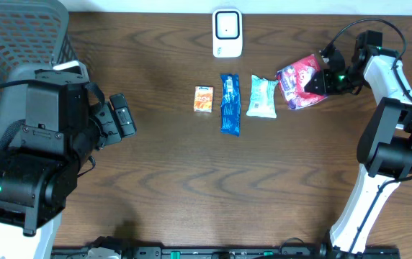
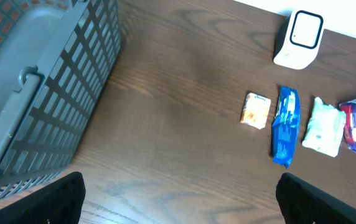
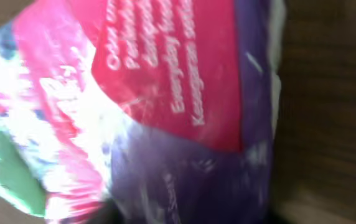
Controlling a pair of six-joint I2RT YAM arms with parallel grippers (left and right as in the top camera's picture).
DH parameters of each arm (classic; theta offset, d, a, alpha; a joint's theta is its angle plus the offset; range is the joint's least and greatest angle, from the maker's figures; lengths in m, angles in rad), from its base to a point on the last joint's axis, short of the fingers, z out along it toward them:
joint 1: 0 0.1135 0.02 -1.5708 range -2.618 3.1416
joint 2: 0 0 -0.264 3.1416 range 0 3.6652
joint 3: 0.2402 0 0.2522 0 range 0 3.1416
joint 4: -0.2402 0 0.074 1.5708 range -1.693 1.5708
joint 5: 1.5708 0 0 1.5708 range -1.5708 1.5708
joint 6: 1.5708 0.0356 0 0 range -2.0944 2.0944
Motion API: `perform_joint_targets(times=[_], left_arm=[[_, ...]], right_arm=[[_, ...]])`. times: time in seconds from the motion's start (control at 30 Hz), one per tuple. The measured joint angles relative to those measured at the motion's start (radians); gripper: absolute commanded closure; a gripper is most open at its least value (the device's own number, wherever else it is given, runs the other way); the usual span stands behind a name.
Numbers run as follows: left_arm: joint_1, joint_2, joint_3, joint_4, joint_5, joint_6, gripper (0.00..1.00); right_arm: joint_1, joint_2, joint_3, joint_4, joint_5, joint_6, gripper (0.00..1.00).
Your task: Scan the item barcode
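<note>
At the table's [image 1: 191, 180] far right, the right arm [image 1: 380, 70] reaches to the pouch [image 1: 298, 79], a red and purple pack that ends a row with a white pack [image 1: 261, 97], a blue bar [image 1: 230, 104] and an orange box [image 1: 204, 99]. The pouch lies just beside the white pack; whether they touch I cannot tell. The arm's jaws sit at the pouch's right edge, but no view shows the fingers, so I cannot tell whether they are clamped on it or only set about it; the wrist view is filled with blurred wrapper. The left arm [image 1: 47, 144] hangs near the basket [image 1: 19, 29], well apart from the row, its jaws wide apart and empty. The scanner [image 1: 227, 32] stands at the back of the table, behind the blue bar and well apart from the pouch. A grip on the slack edge of a glossy soft wrapper could slip, or the pouch could droop and fold when lifted. No barcode shows in any view, so it may end up facing away from the scanner, or creased beyond reading. A low sweep leftward could knock the white pack, and a close pass could tip the scanner.
</note>
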Motion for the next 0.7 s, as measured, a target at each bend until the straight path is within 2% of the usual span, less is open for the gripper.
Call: perform_joint_targets(times=[0.23,0.37,0.5,0.7], left_arm=[[0.000,0.000,0.000,0.000,0.000,0.000,0.02],[0.000,0.000,0.000,0.000,0.000,0.000,0.02],[0.000,0.000,0.000,0.000,0.000,0.000,0.02],[0.000,0.000,0.000,0.000,0.000,0.000,0.02]], right_arm=[[0.014,-0.010,0.044,-0.057,-0.034,0.136,0.99],[0.069,-0.090,0.091,-0.005,-0.039,0.222,0.99],[0.174,-0.169,0.120,0.163,-0.056,0.364,0.99],[0.345,-0.156,0.124,0.418,-0.014,0.578,0.99]])
